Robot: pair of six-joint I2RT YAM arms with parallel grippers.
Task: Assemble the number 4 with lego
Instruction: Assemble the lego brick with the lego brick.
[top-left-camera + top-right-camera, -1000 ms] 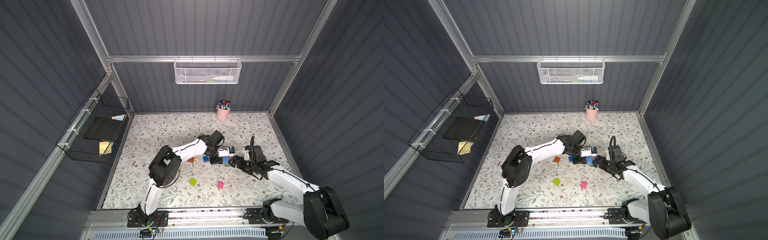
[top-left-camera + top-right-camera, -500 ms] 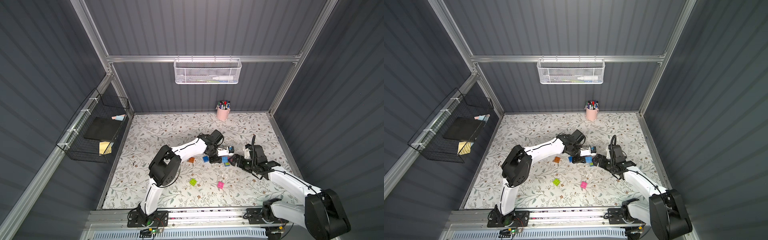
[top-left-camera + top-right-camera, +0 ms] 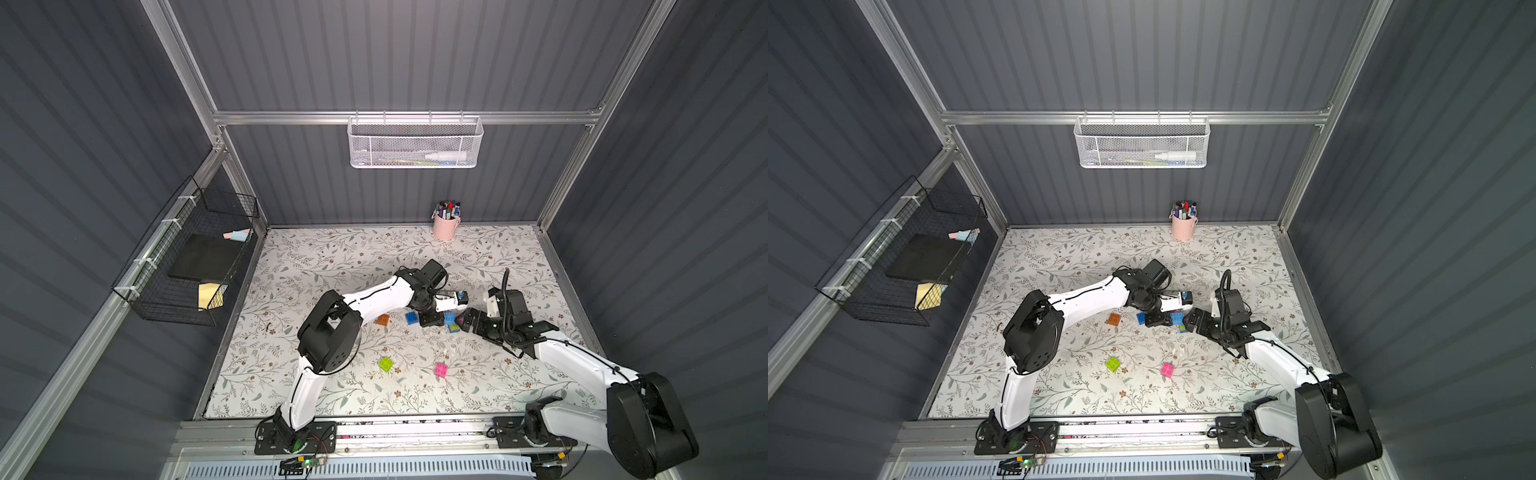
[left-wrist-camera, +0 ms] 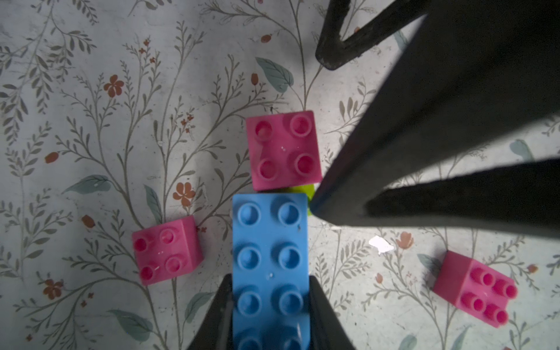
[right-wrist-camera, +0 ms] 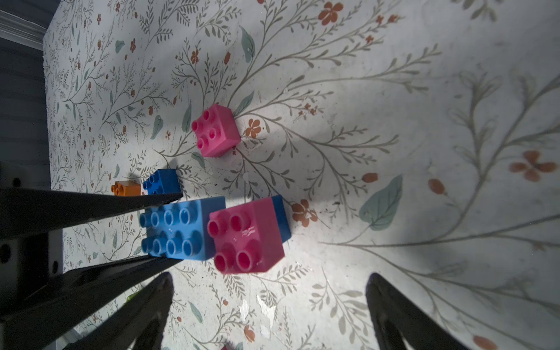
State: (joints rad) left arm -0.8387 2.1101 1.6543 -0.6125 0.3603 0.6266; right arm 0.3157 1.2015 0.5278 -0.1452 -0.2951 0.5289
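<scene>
Left arm (image 3: 374, 297) stretches low, its fingers (image 4: 218, 318) clamping the light-blue bar (image 4: 269, 257).

In my left wrist view the light-blue bar (image 4: 269, 266) runs off the picture's edge between my fingers (image 4: 218, 318), its end unseen. A lime green brick (image 4: 304, 191) shows only as a sliver beside the pink brick (image 4: 283, 150). In both top views my left gripper (image 3: 442, 321) hides most of that cluster.

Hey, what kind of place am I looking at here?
Probably a robot test booth: grey panelled walls on an aluminium frame, two arms bolted to a front rail, toy bricks on a floral mat.
</scene>
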